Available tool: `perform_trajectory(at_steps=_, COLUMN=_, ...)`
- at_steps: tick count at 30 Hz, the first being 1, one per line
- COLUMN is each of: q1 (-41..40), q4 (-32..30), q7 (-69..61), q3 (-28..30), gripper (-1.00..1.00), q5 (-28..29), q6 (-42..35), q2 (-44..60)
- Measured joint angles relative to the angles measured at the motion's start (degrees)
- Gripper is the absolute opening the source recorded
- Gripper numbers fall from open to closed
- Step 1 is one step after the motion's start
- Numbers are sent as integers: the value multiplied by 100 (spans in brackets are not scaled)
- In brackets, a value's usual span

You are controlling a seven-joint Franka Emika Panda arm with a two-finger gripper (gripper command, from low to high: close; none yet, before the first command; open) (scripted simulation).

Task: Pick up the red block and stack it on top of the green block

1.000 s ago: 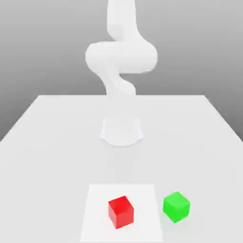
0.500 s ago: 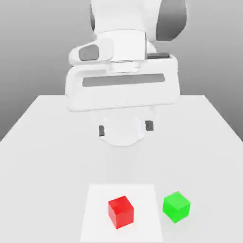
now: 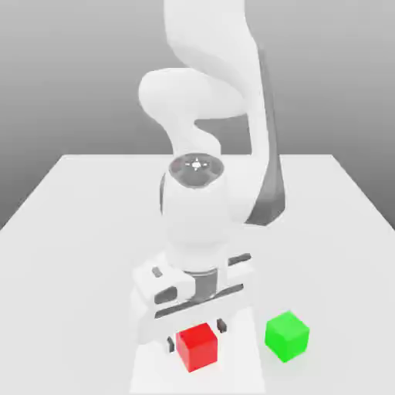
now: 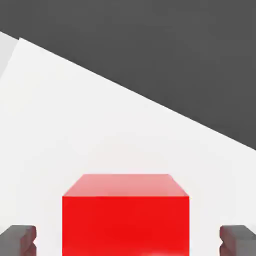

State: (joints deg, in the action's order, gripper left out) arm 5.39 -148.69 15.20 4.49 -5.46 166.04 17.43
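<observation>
Side to side, holding the jaws parted, straddling the red block [image 4: 126, 225] with a gap at each flank, inside the corners of the white sheet [image 4: 100, 135].

Bright, even light; pale table [image 3: 85, 254] washed out, near white; shadows barely visible; background grey.

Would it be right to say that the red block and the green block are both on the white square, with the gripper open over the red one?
Not quite: the exterior view shows the green block beside the white square, not on it.
</observation>
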Motion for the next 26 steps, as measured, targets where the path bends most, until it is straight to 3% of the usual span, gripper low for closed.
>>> perform_trajectory(at_steps=5, q1=-17, q4=4, q7=4, q3=-17, gripper=-100, q5=6, q6=20, q2=30)
perform_trajectory(at_steps=11, q1=113, q4=-159, q7=230, q3=96, gripper=-100, q5=355, q6=-875, q2=-1032)
perform_trajectory(at_steps=17, q1=1218, q4=-230, q7=-207, q3=-590, gripper=-100, q5=515, q6=-1422, q2=-1653)
perform_trajectory(at_steps=23, q1=1391, q4=-199, q7=-269, q3=-559, gripper=-100, q5=593, q6=-576, q2=-777)
perform_trajectory(at_steps=24, q1=1391, q4=-194, q7=-262, q3=-554, gripper=100, q5=604, q6=-471, q2=-666)
perform_trajectory(at_steps=26, q1=1391, q4=-194, q7=-262, q3=-554, gripper=100, q5=604, q6=-471, q2=-666)
